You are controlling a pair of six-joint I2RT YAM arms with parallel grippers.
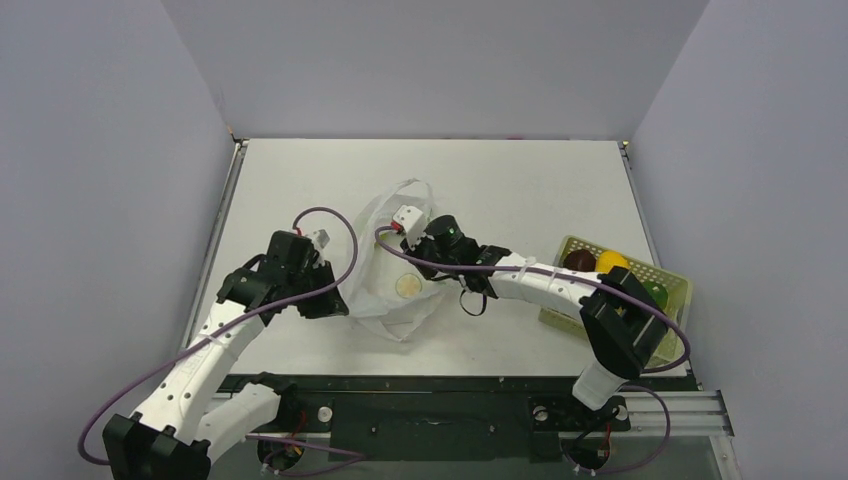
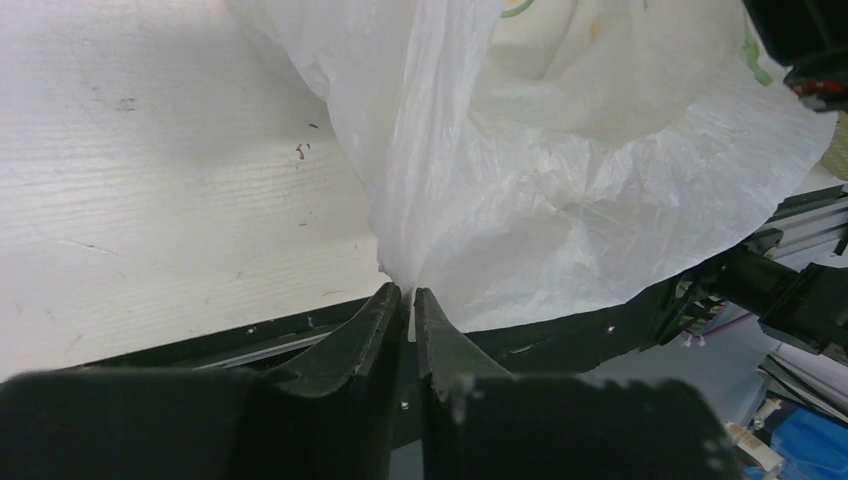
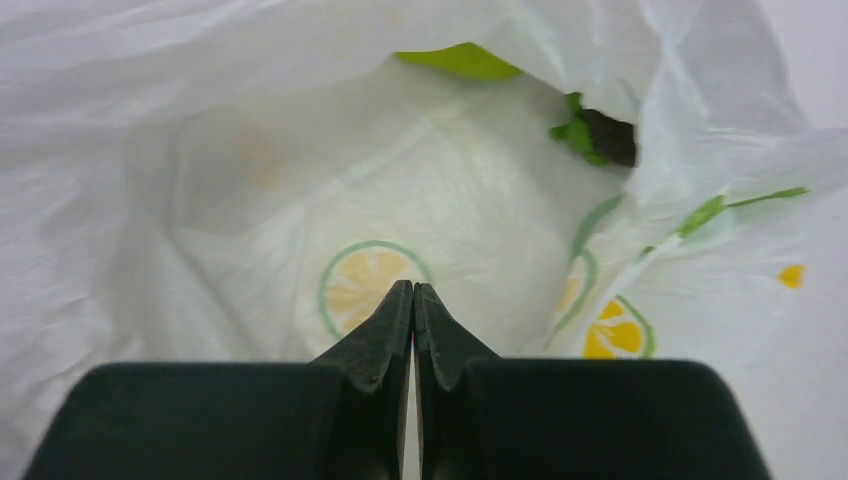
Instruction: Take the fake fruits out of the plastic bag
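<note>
- Black fingers of the left gripper [image 2: 411,300], nearest the front edge of the table [image 1: 300,180], are pinched on a gathered fold of the plastic bag [image 2: 560,200], holding its left side up.
- The thin white film, printed with round citrus logos, lies crumpled mid-table between the 2 arms.
- The right gripper [image 3: 413,295] is inside the bag's mouth. Its 2 fingers are pressed together with nothing visible between them, and the tips hover over a logo on the bag's floor.
- Beyond those tips, deeper in the bag, 2 fake fruits show. A green fruit [image 3: 460,60] lies ahead and slightly right, mostly under film. A dark fruit [image 3: 605,135] with green leaves sits further right, tucked below a fold.
- Too little of either shows to tell its long axis.
- The right arm is clearly nearer. It would likely need to part its fingers and push forward.
- Off to the right, well apart from the bag, a pale green basket [image 1: 672,285] holds a purple fruit [image 1: 577,260], a yellow fruit [image 1: 611,261] and another green piece [image 1: 655,295].
</note>
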